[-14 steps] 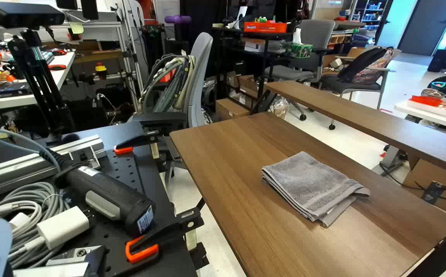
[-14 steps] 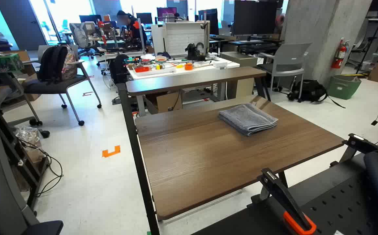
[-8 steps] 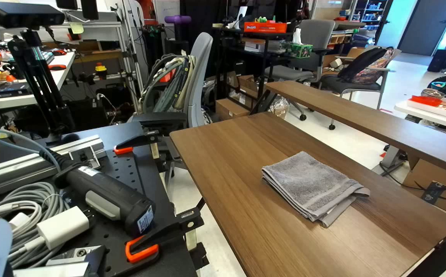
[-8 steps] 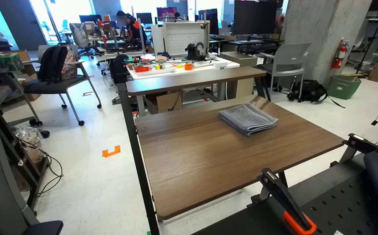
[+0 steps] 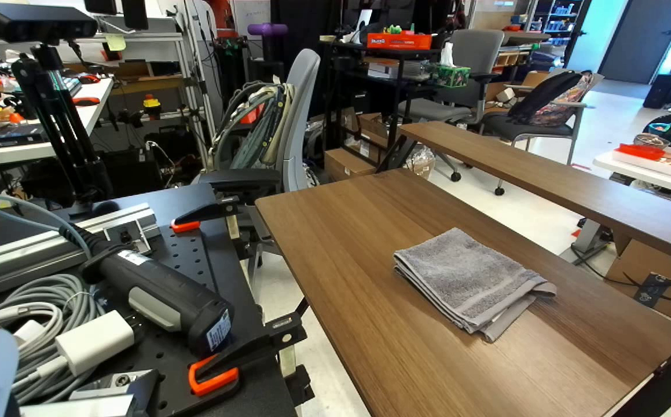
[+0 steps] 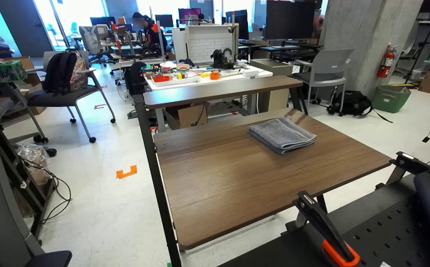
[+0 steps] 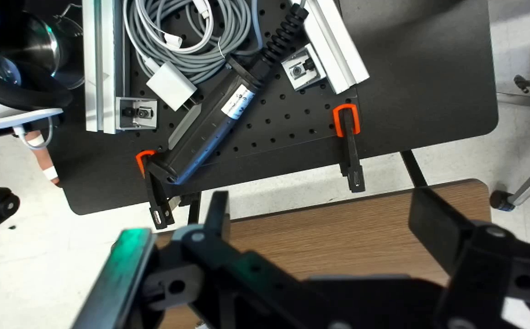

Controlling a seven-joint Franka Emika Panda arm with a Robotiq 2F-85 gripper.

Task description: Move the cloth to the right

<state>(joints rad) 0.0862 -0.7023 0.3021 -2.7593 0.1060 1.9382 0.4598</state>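
Note:
The cloth is a grey folded towel and lies flat on the brown wooden table. It shows in both exterior views, the cloth near the table's long far edge and the cloth toward the back right of the tabletop. My gripper shows only in the wrist view, with its two fingers wide apart and nothing between them. It points down over the black bench edge and the wooden table. The cloth does not clearly show in the wrist view. The arm and gripper over the table do not show in the exterior views.
A black perforated bench adjoins the table, with orange-tipped clamps, a black handheld tool, coiled grey cables and metal profiles. A raised wooden shelf runs along the table's far side. A black post stands at one end.

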